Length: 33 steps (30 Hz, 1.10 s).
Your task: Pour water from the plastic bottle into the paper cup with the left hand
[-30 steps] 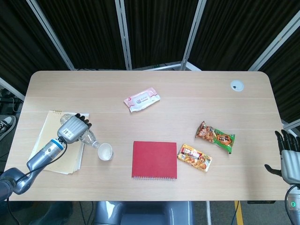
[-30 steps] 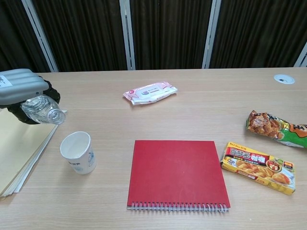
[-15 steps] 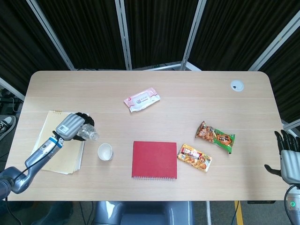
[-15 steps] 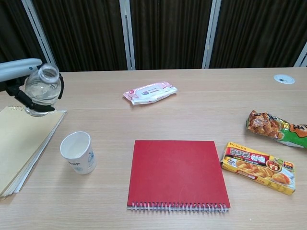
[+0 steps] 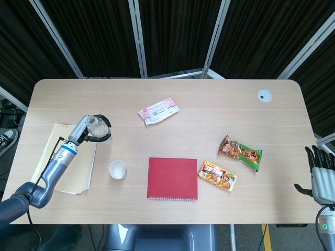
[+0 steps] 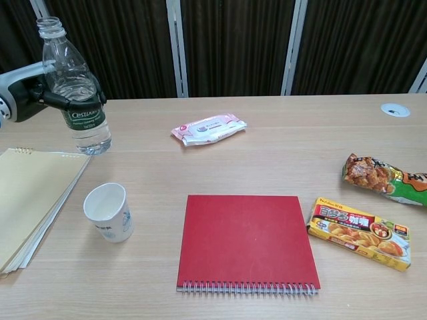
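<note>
A clear plastic bottle (image 6: 77,90) with a green label and no cap stands upright, its base held well above the table. My left hand (image 6: 37,97) grips it around the middle, and from above the bottle (image 5: 96,128) and left hand (image 5: 84,130) appear at the table's left. The white paper cup (image 6: 109,212) stands upright nearer the front, apart from the bottle, also seen as the cup (image 5: 117,169) from above. My right hand (image 5: 320,175) hangs off the table's right edge, fingers spread, holding nothing.
A yellow notepad (image 6: 27,200) lies left of the cup. A red spiral notebook (image 6: 247,240) lies in the middle front. A pink wipes pack (image 6: 208,129) lies behind, and two snack packets (image 6: 360,233) (image 6: 380,177) lie to the right.
The left hand has swung the bottle from tilted mouth-down over the cup back to upright and carried it away from the cup toward the back. The right hand has barely moved.
</note>
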Tool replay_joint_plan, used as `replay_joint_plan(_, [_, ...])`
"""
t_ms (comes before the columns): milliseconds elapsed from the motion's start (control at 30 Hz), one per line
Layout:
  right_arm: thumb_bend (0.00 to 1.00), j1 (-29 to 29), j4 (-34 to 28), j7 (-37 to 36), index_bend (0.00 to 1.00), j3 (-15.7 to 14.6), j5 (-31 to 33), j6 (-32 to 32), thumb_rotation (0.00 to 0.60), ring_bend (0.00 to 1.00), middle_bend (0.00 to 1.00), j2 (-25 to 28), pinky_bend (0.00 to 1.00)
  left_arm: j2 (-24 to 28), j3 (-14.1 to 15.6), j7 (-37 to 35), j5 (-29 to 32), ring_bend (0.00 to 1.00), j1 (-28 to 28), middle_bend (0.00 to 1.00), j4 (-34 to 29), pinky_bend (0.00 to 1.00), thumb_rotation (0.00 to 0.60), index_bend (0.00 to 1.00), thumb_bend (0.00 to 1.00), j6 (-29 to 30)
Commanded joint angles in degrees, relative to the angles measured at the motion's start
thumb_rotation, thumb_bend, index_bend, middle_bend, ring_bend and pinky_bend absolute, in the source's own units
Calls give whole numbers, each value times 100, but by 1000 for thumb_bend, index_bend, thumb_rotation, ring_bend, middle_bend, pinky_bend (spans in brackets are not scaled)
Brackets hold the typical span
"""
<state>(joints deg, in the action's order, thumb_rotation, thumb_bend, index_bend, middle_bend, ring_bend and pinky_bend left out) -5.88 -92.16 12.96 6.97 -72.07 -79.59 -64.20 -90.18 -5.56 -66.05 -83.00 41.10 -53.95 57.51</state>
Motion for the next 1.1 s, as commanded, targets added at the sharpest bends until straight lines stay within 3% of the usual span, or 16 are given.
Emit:
replay_joint_plan(33, [0,7,-23,5,0,-7,-20,-19,600,0,0,7,0,-361,-86,-328,118,367,41,462,451,363,600,605,375,-232])
replay_joint_plan(333, [0,-21,-5,67,0,-10,29,41,600,0,0,-19,0,-871,-32,-1005,30,367,121,461,1177,363,600,602,375,-512])
replay_joint_plan(733, [0,-68,56,123,0,4,149,150,600,0,0,-53,0,-1449,73,-1158,-121,363,216,456,1923,360,600,594,347,-628])
replay_joint_plan(1100, [0,-86,92,109,0,13,205,194,600,0,0,-57,0,-1693,137,-1162,-209,327,243,416,2203,344,600,567,274,-601])
